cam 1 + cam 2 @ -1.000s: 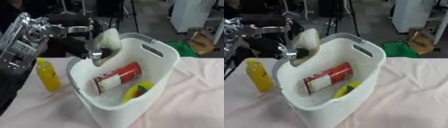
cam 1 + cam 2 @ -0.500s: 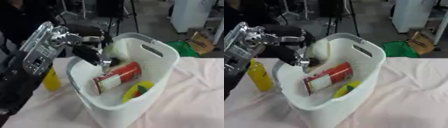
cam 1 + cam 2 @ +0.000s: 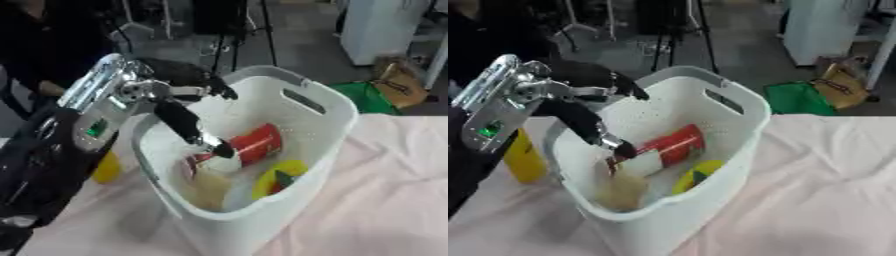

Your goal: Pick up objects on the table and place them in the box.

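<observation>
The left hand (image 3: pixel 179 107) hung over the box's (image 3: pixel 337 112) interior, fingers spread and empty. A pale item (image 3: pixel 210 187), seemingly just dropped, lay below it inside, beside the red can (image 3: pixel 258 145). The yellow bottle (image 3: pixel 522 160) stood outside, left of the hand, upright on the counter (image 3: pixel 815 190).

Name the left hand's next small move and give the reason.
Probably lift the left hand up out of the white plastic laundry basket: its fingers are spread, and a pale beige object lies on the basket floor beside the red cylindrical can. The yellow bottle waits on the table.
</observation>
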`<state>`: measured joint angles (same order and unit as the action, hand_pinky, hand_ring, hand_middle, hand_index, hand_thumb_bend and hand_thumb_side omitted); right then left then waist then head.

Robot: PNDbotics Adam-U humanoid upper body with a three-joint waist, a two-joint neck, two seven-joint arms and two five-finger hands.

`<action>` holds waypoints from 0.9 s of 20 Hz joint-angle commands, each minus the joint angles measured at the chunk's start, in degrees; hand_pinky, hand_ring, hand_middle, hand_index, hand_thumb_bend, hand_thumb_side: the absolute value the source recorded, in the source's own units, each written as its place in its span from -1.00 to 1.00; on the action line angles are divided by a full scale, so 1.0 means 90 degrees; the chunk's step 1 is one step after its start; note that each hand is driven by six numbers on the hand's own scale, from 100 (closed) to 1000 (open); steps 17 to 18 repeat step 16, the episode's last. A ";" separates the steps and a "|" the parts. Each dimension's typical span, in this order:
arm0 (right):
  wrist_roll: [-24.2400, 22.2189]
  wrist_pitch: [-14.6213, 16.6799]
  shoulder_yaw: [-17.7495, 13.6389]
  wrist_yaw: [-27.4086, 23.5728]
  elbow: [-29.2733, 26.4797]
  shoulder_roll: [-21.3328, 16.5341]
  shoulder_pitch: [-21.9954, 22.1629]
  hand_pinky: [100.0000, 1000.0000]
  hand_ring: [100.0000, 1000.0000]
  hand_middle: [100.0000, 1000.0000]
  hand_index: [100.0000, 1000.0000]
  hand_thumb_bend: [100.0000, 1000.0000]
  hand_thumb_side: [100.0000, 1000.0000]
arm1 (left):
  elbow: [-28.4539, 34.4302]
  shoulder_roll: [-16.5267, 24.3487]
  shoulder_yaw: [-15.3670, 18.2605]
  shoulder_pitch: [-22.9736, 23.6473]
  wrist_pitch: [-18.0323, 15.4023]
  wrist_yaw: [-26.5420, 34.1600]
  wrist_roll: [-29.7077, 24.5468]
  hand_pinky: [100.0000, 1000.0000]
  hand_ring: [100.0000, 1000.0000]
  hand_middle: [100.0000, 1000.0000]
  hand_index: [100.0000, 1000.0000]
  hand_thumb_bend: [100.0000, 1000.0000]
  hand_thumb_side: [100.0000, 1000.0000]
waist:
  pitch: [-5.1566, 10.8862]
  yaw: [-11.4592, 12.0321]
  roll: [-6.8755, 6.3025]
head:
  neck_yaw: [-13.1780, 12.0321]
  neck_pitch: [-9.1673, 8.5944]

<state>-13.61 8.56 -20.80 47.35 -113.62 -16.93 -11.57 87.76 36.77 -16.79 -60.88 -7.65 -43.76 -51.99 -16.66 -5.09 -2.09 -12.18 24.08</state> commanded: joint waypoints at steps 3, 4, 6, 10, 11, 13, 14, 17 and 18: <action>-0.0020 0.0014 -0.0008 -0.0032 -0.0108 -0.0142 -0.0029 0.40 -0.02 0.00 0.40 -1.00 0.67 | 0.0010 0.0065 0.0143 -0.0160 -0.0037 -0.0026 0.0003 0.55 0.76 0.74 1.00 0.61 0.73 | 0.0128 -0.0013 0.0002 | -0.0029 -0.0050; -0.0019 0.0014 -0.0008 -0.0032 -0.0108 -0.0142 -0.0030 0.40 -0.02 0.00 0.40 -1.00 0.67 | 0.0010 0.0064 0.0149 -0.0161 -0.0034 -0.0021 0.0003 0.55 0.76 0.74 1.00 0.61 0.73 | 0.0128 -0.0013 0.0001 | -0.0029 -0.0052; -0.0017 0.0015 -0.0007 -0.0032 -0.0108 -0.0143 -0.0031 0.40 -0.01 0.00 0.40 -1.00 0.66 | 0.0037 0.0064 0.0189 -0.0164 -0.0023 0.0007 0.0003 0.54 0.74 0.71 1.00 0.55 0.76 | 0.0128 -0.0011 0.0005 | -0.0029 -0.0057; -0.0008 0.0014 -0.0014 -0.0029 -0.0108 -0.0140 -0.0026 0.40 -0.01 0.00 0.40 -1.00 0.66 | 0.0244 0.0078 0.0386 -0.0165 0.0046 0.0182 0.0004 0.52 0.69 0.66 1.00 0.38 0.80 | 0.0126 -0.0002 0.0019 | -0.0011 -0.0056; -0.0002 0.0013 -0.0017 -0.0028 -0.0108 -0.0141 -0.0025 0.40 -0.01 0.00 0.40 -1.00 0.66 | 0.0348 0.0100 0.0463 -0.0157 0.0079 0.0259 0.0003 0.51 0.68 0.65 0.98 0.36 0.82 | 0.0124 0.0001 0.0022 | -0.0004 -0.0053; 0.0009 0.0011 -0.0022 -0.0023 -0.0108 -0.0142 -0.0024 0.40 -0.01 0.00 0.40 -1.00 0.66 | 0.0547 0.0154 0.0582 -0.0132 0.0142 0.0389 0.0012 0.48 0.64 0.60 0.91 0.29 0.84 | 0.0121 0.0009 0.0025 | 0.0009 -0.0048; 0.0015 0.0007 -0.0029 -0.0018 -0.0108 -0.0143 -0.0022 0.40 -0.01 0.00 0.40 -1.00 0.66 | 0.0707 0.0207 0.0691 -0.0102 0.0170 0.0502 0.0025 0.48 0.64 0.60 0.91 0.29 0.84 | 0.0118 0.0020 0.0028 | 0.0026 -0.0042; 0.0041 -0.0004 -0.0049 -0.0002 -0.0108 -0.0154 -0.0026 0.40 -0.01 0.00 0.40 -1.00 0.66 | 0.1075 0.0453 0.0954 0.0059 0.0249 0.0683 0.0086 0.46 0.62 0.56 0.88 0.23 0.89 | 0.0114 0.0064 0.0028 | 0.0062 -0.0008; 0.0041 -0.0004 -0.0049 -0.0002 -0.0108 -0.0154 -0.0026 0.40 -0.01 0.00 0.40 -1.00 0.66 | 0.1075 0.0453 0.0954 0.0059 0.0249 0.0683 0.0086 0.46 0.62 0.56 0.88 0.23 0.89 | 0.0114 0.0064 0.0028 | 0.0062 -0.0008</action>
